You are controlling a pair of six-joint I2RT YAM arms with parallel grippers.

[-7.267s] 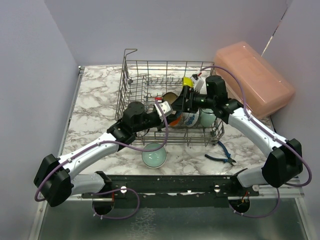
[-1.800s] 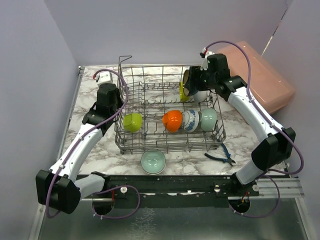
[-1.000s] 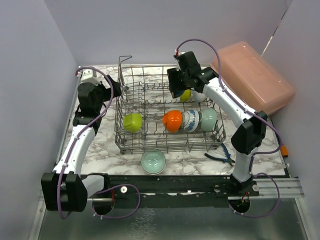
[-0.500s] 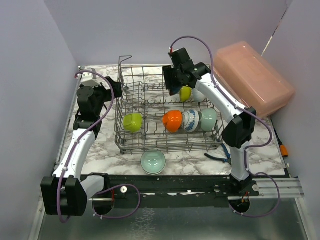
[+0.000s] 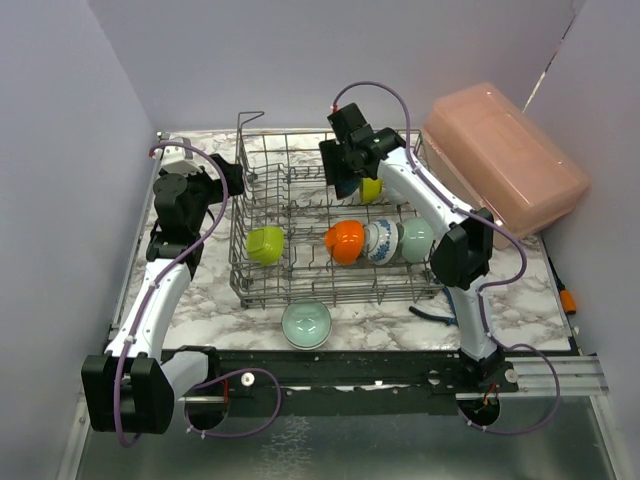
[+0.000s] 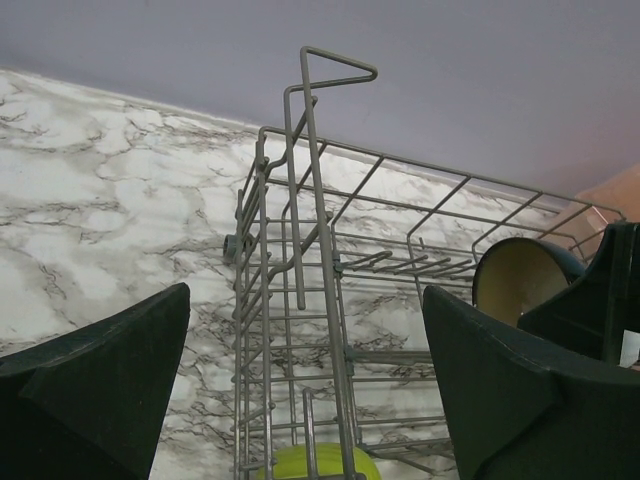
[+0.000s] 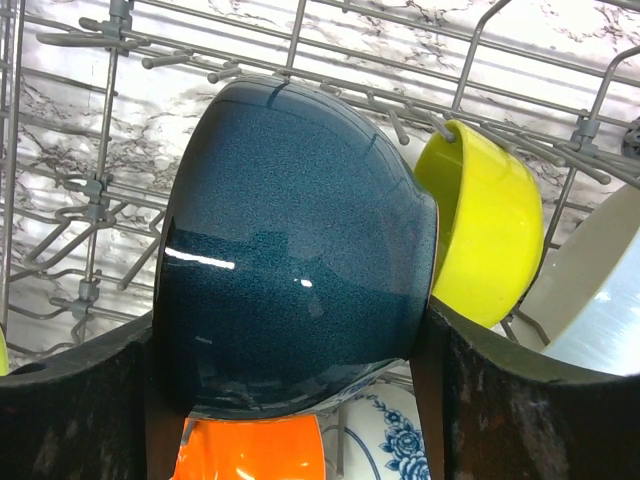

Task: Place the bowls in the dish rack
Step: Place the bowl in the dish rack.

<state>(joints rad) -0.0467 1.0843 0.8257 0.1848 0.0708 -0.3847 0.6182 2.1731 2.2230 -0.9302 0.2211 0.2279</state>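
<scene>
The grey wire dish rack (image 5: 338, 284) stands mid-table. In its front row stand a lime green bowl (image 5: 265, 244), an orange bowl (image 5: 345, 241), a blue-patterned bowl (image 5: 380, 241) and a mint bowl (image 5: 416, 239). A yellow-green bowl (image 5: 371, 188) leans in the back row beside a white one (image 7: 600, 300). My right gripper (image 5: 343, 172) hangs over the back row, shut on a dark teal bowl (image 7: 290, 290) lying on its side. Another mint bowl (image 5: 306, 322) sits on the table in front of the rack. My left gripper (image 5: 226, 176) is open and empty, just outside the rack's left wall (image 6: 310, 250).
A pink translucent box (image 5: 505, 155) fills the back right corner. Blue-handled pliers (image 5: 440, 315) lie by the rack's front right corner. Walls close in at the left, the back and the right.
The right gripper has carried the dark teal bowl a little further left along the rack's back row. The left arm has moved out to the left of the rack.
</scene>
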